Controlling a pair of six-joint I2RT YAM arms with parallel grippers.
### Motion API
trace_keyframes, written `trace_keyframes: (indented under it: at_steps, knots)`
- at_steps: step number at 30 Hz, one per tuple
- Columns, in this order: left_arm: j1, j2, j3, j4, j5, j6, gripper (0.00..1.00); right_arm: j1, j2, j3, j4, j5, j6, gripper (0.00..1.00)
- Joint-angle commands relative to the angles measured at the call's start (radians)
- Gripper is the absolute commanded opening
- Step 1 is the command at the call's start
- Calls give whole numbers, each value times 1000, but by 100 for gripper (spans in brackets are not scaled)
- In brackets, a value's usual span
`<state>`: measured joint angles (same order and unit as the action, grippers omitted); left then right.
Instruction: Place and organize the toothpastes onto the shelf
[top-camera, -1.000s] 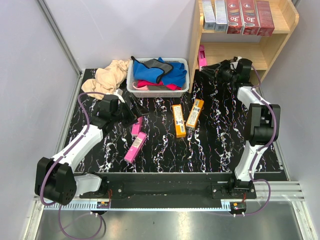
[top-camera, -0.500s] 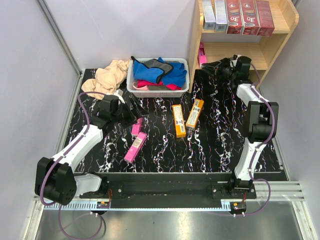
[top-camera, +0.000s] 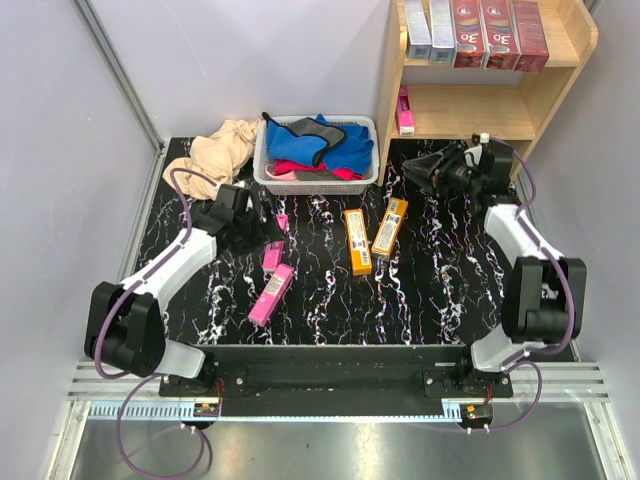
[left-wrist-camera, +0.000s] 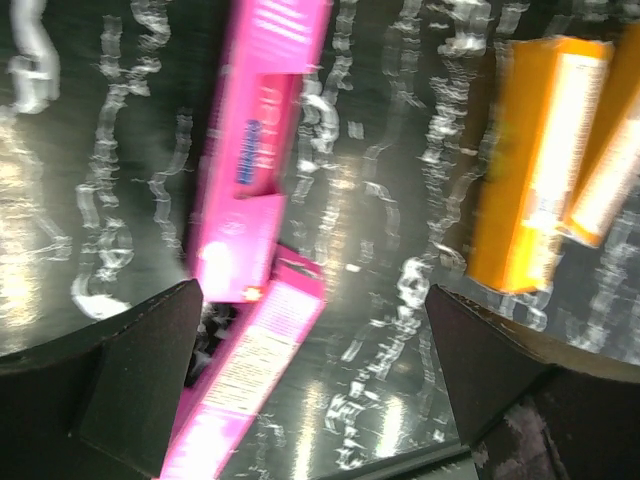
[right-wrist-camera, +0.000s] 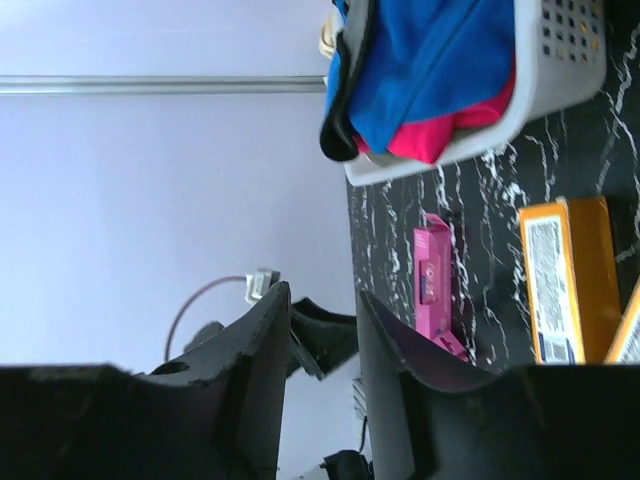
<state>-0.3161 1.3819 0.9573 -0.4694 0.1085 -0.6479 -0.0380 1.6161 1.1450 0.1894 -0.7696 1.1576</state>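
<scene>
Two bright pink toothpastes (top-camera: 273, 253) (top-camera: 271, 294) and two orange-yellow ones (top-camera: 356, 241) (top-camera: 390, 226) lie on the black marbled table. The wooden shelf (top-camera: 570, 52) holds silver-grey and dark red boxes (top-camera: 485, 32) on its top tier and one pink box (top-camera: 403, 108) on its lower tier. My left gripper (top-camera: 268, 231) is open just above the far pink box; the left wrist view shows both pink boxes (left-wrist-camera: 265, 130) (left-wrist-camera: 250, 385) between and ahead of its wide jaws (left-wrist-camera: 312, 300). My right gripper (top-camera: 410, 166) is open and empty, in front of the shelf (right-wrist-camera: 322, 300).
A white basket (top-camera: 266, 176) of blue and pink cloths stands at the back centre, and it also shows in the right wrist view (right-wrist-camera: 565, 55). A beige cloth (top-camera: 218, 150) lies to its left. Grey walls close in both sides.
My right gripper has pulled back out of the lower shelf tier towards the table, leaving the pink box there. My left gripper has shifted to the far pink box.
</scene>
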Motion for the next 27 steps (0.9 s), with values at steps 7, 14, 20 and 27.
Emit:
trace_keyframes:
  at_steps: [7,14,20,27]
  knots:
    - [-21,185,178,-86,-233,145,99,7,-240,-215,-128,29,-176,63]
    - [-34,339,285,-92,-233,188,93,7,-306,-386,-145,15,-235,70]
    - [-46,463,351,-86,-227,214,78,7,-328,-462,-153,13,-256,71]
    - [-46,572,414,-83,-208,241,63,7,-337,-482,-162,12,-269,71]
